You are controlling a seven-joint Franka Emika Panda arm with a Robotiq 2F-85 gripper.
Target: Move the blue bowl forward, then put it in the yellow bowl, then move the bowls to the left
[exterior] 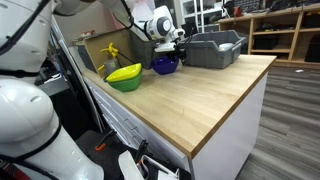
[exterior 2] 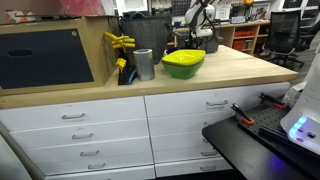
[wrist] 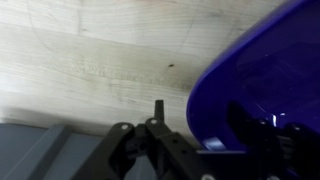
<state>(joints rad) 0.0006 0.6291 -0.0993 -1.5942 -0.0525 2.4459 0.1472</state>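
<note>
Wrist view: pincer (wrist: 214,135) astride near rim of blue bowl (wrist: 262,78); still open, not clamped. In an exterior view, blue bowl on counter (exterior: 200,100), just beside yellow bowl (exterior: 124,75).

Counter: long light butcher-block wooden countertop, seen in both exterior views (exterior: 205,95) (exterior 2: 250,68), with a square front edge
Grain: in the wrist view the pale boards (wrist: 90,60) carry a small dark speck
Cabinet: white drawer fronts with slim silver bar handles (exterior 2: 85,135) stacked in rows under the counter
Side unit: plywood-edged box with a dark grey front panel (exterior 2: 45,55) at one end of the counter
Floor: grey wood-look planks (exterior: 297,112)
Back of room: open wooden shelving (exterior: 272,30) (contents too small to tell) and a black office chair (exterior 2: 285,32)
Light: even indoor light, with soft shadows
</note>
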